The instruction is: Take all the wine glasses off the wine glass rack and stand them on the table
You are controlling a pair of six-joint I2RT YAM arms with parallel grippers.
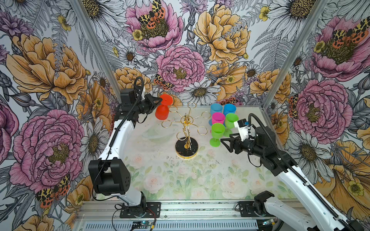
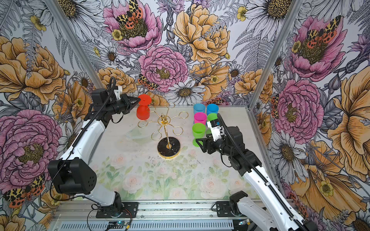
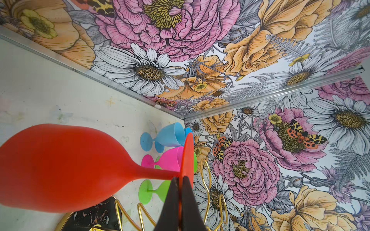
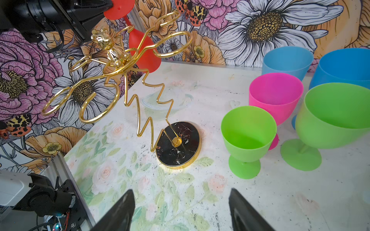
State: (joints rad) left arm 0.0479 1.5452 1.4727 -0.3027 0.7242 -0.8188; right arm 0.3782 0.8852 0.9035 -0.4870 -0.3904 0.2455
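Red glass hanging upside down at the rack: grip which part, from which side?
The foot's rim of the red glass, from the side away from the rack: the foot is uppermost, thin and exposed, while the bowl is wide and wires crowd the stem. The left gripper pinches there.

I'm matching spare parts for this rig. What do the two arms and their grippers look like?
Both the left arm and right arm have glossy white link shells between boxy black joint housings. A black ribbed cable runs along each. The left gripper and right gripper are black, with flat triangular fingers tapering to points.
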